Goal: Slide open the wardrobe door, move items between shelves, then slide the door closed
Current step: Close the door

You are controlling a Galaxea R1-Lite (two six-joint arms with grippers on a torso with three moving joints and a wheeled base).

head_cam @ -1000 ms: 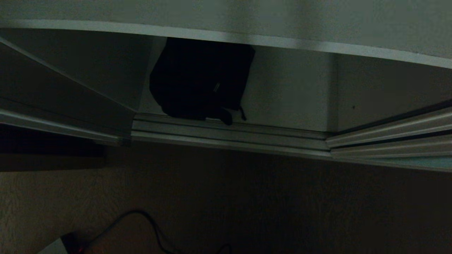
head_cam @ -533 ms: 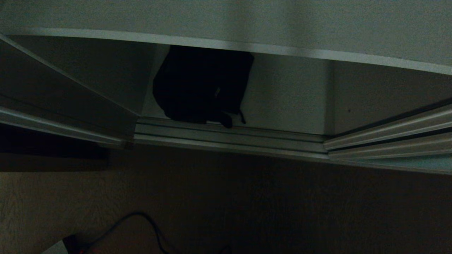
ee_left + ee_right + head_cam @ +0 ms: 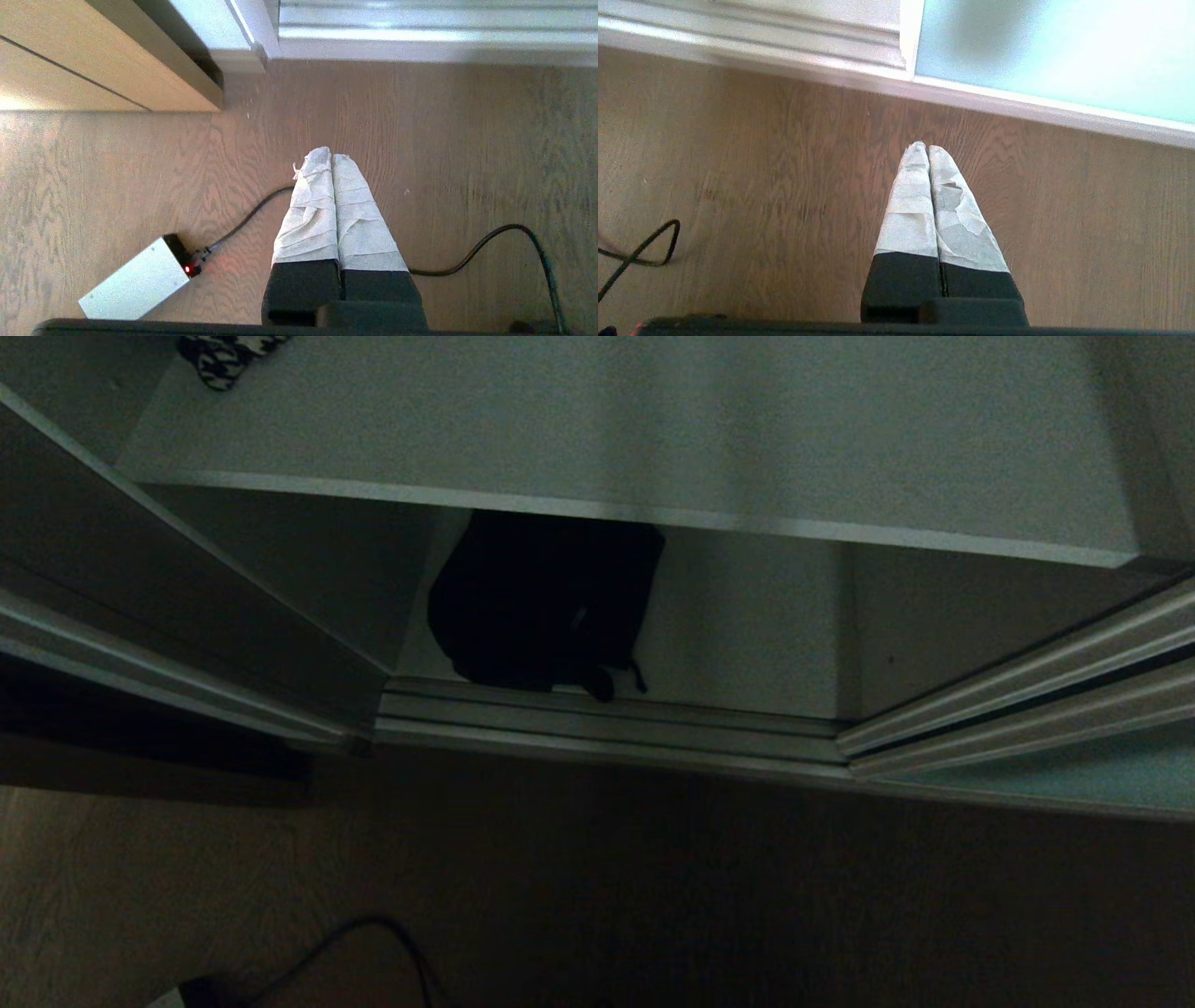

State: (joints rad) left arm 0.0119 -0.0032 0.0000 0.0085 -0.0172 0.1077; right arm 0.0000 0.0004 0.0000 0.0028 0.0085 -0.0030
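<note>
Standing open, the sliding wardrobe door [image 3: 1055,51] is exposing the black fabric bag [image 3: 546,602] on the bottom shelf; left gripper [image 3: 331,156] and right gripper [image 3: 927,148] are hanging pinched closed, empty, above the floor, bag unmoved.

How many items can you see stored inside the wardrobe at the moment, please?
2. A black bag stands on the wardrobe's bottom level, just behind the door track. A black-and-white patterned item lies on the shelf above, at its far left, mostly cropped. More may be hidden.

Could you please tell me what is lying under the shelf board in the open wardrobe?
A black bag sits on the wardrobe floor beneath the shelf. The board hides the bag's top, so anything behind it stays unseen.
</note>
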